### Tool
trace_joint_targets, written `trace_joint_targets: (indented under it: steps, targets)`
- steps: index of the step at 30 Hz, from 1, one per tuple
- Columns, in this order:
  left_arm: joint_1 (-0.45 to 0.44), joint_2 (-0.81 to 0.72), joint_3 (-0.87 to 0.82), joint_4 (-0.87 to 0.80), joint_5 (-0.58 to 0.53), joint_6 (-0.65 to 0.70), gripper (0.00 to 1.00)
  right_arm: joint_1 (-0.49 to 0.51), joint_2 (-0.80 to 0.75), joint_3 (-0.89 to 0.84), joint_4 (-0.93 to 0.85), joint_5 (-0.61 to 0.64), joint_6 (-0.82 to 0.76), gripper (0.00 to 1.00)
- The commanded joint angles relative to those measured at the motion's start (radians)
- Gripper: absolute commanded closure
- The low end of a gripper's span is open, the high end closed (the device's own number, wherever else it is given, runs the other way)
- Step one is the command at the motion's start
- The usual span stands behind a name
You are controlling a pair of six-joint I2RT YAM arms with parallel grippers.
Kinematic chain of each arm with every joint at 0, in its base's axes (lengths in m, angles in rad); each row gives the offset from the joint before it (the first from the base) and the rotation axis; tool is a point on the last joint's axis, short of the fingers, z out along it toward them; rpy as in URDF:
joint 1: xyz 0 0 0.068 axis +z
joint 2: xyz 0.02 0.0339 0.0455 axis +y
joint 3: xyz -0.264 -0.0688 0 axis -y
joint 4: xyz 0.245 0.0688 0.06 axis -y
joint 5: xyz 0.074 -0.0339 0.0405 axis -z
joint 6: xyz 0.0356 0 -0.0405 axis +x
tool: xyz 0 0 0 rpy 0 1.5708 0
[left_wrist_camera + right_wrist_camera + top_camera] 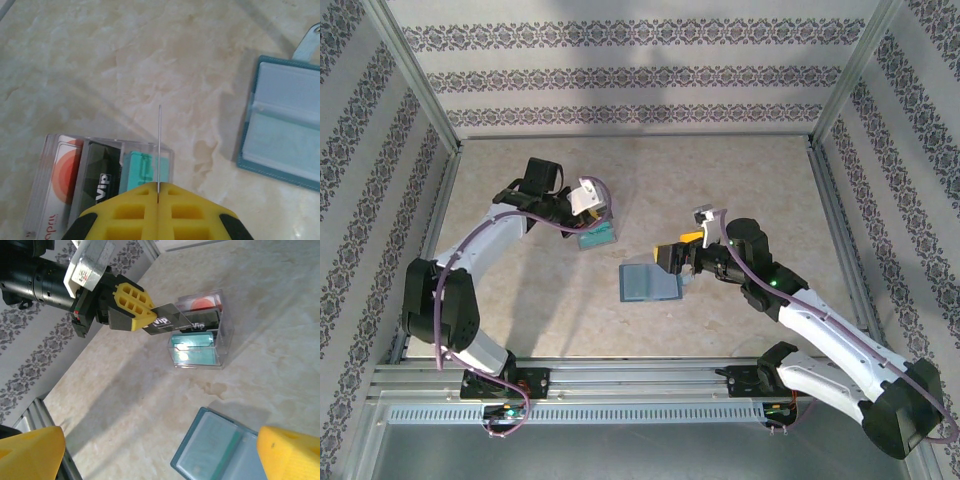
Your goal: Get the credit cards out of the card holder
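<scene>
1. From above, the card holder (648,282) is seen lying open and flat on the table (740,170), near its middle. The right gripper (678,258) is placed at the holder's upper right corner; it is raised above the holder, not touching it. The left gripper (591,220) is held well to the left, over a clear box (596,238) in which teal can be made out.

2. In the left wrist view, the left gripper (159,189) is shown with its jaws pressed together on the held card (159,145), which is seen edge-on as a thin upright line. Beneath it, the clear box (100,138) contains three cards side by side: the white card with the red circle (62,175), a black VIP card (102,172) and a teal card (140,170). The card holder (285,125) lies to the right, apart from the box, with both panels facing up. What its pockets hold cannot be told.

3. In the right wrist view, the right gripper (159,447) is shown with its jaws wide apart and nothing gripped; the card holder (215,450) lies open on the table below them. The left gripper (145,320) is clamped on the held card (167,321), black and marked VIP, raised over the near edge of the clear box (228,340). In the box are seen the white card with the red circle (202,302), the black VIP card (200,326) and the teal card (195,347).
</scene>
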Motion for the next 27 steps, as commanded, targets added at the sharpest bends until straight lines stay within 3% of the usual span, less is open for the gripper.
trace_joint_targets:
  steps: [1, 27]
  targets:
    - [0.03, 0.049, 0.039, 0.052, 0.05, 0.093, 1.0, -0.01, -0.009, 0.032, -0.016, 0.06, 0.021, 0.02]
    - [0.101, 0.267, 0.151, 0.039, 0.037, 0.141, 1.0, -0.014, -0.033, 0.018, -0.029, 0.083, 0.038, 0.02]
